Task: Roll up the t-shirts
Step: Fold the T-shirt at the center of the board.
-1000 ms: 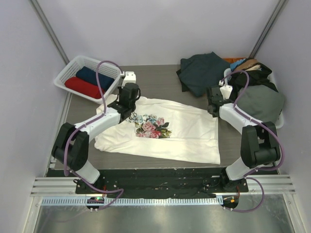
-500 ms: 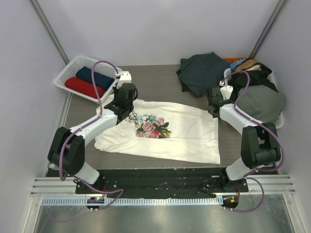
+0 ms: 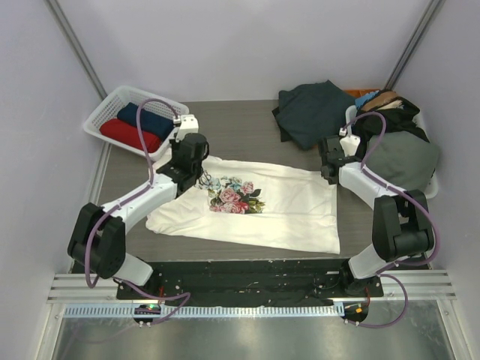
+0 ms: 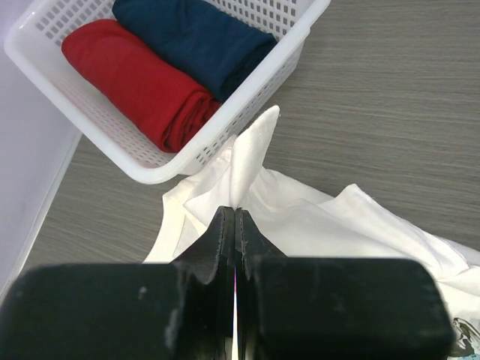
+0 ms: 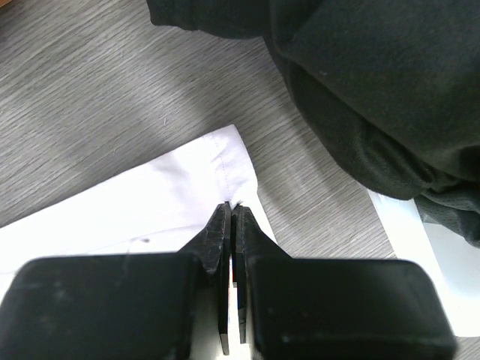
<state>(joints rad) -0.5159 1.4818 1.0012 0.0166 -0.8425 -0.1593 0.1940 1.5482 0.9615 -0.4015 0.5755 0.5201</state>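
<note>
Left arm has swung toward the basket (image 3: 94,120) over the last second, taking its pinched corner of the floral t-shirt (image 3: 277,206) with it. Right arm has barely shifted.

Top view: floral t-shirt lies flat and print-up, just beside the basket, stretched between both grippers. Left gripper (image 3: 187,154) is on the corner nearest the basket, right gripper (image 3: 328,166) on the far-edge corner away from the basket. Red t-shirt (image 3: 124,133) and navy t-shirt (image 3: 146,118) sit rolled inside the basket.

Left wrist: fingers together, clamped on a peak of white cloth that stands up close to the basket wall.

Right wrist: fingers together on a hem corner. Dark clothes pile (image 5: 375,90) is just beyond, on the side away from the basket.

My read: far edge is being pulled taut, roll not started yet.
</note>
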